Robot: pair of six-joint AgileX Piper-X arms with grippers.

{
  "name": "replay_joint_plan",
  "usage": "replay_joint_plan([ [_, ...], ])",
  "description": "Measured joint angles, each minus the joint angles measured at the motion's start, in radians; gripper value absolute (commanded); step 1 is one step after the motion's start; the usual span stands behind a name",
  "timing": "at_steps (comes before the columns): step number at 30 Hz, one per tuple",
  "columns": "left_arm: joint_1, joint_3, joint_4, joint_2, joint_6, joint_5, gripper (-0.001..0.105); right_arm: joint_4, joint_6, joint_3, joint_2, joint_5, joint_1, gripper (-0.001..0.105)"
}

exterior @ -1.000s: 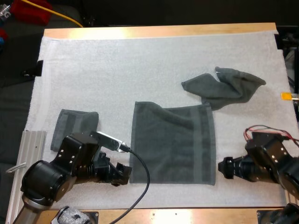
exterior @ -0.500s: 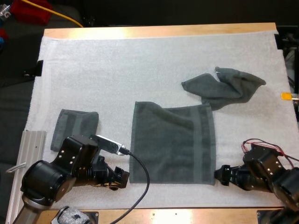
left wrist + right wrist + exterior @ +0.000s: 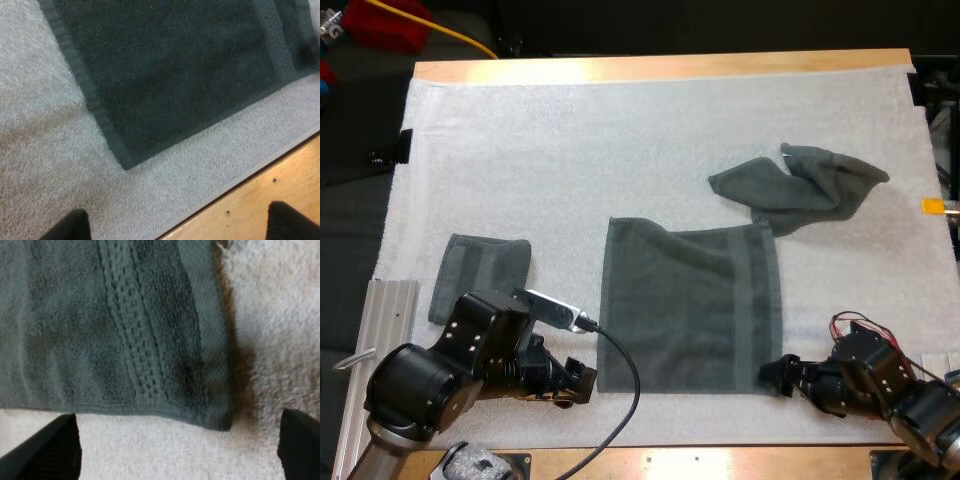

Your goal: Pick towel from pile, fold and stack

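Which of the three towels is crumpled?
The crumpled towel at the far right of the mat. The spread towel in the middle lies flat; the folded towel on the left is neatly squared.

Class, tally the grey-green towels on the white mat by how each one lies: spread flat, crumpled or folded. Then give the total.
spread flat towel: 1
crumpled towel: 1
folded towel: 1
Total: 3

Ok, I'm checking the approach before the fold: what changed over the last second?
The right gripper slid left to the flat towel's near right corner, open, grasping nothing. The left gripper, open, shifted slightly nearer by the near left corner. The crumpled towel, the folded towel and the flat one stayed put.
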Motion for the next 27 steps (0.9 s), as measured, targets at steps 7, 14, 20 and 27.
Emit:
replay_joint_plan([
  [7, 0.0, 0.0, 0.0, 0.0, 0.0, 0.0, 0.068, -0.133, 0.071, 0.086, 0.0, -0.042, 0.0, 0.078],
  [14, 0.0, 0.0, 0.0, 0.0, 0.0, 0.0, 0.068, -0.295, 0.162, 0.156, 0.0, -0.076, 0.0, 0.078],
  [20, 0.0, 0.0, 0.0, 0.0, 0.0, 0.0, 0.068, -0.311, 0.166, 0.162, 0.0, -0.079, 0.0, 0.078],
  [27, 0.0, 0.0, 0.0, 0.0, 0.0, 0.0, 0.068, -0.338, 0.178, 0.16, 0.045, -0.082, 0.0, 0.078],
])
